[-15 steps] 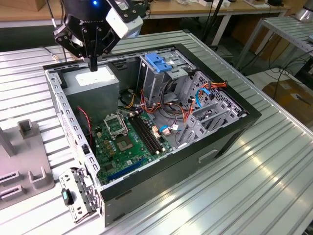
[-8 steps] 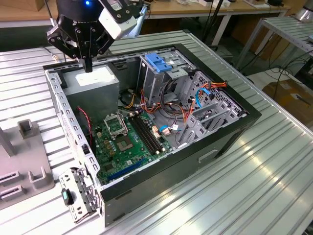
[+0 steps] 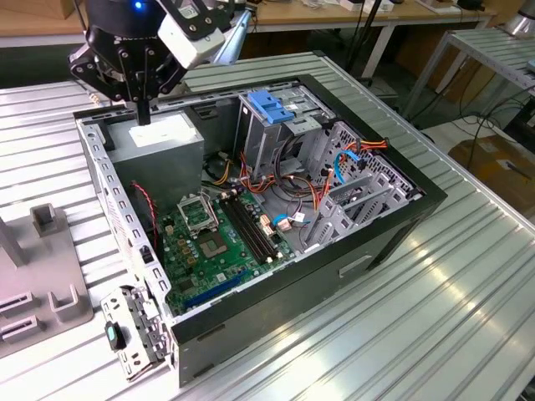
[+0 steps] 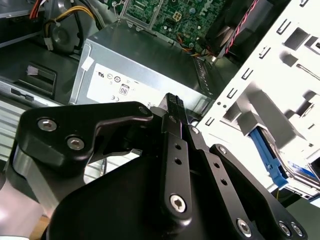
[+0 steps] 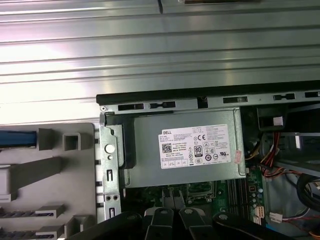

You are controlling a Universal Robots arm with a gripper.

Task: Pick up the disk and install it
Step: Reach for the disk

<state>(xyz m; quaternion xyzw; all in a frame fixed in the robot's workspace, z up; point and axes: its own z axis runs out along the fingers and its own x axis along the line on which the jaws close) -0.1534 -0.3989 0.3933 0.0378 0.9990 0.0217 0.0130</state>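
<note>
Jaws hovering pressed together, empty, above the power supply
Exterior view: at the case's eleven o'clock; the disk is lying outside it, apart from them.

I see just a sliver of the disk in the second wrist view: a blue rail and label corner, the rest behind a pale metal panel and past the edge. The end effector covers part of the power supply.
</note>
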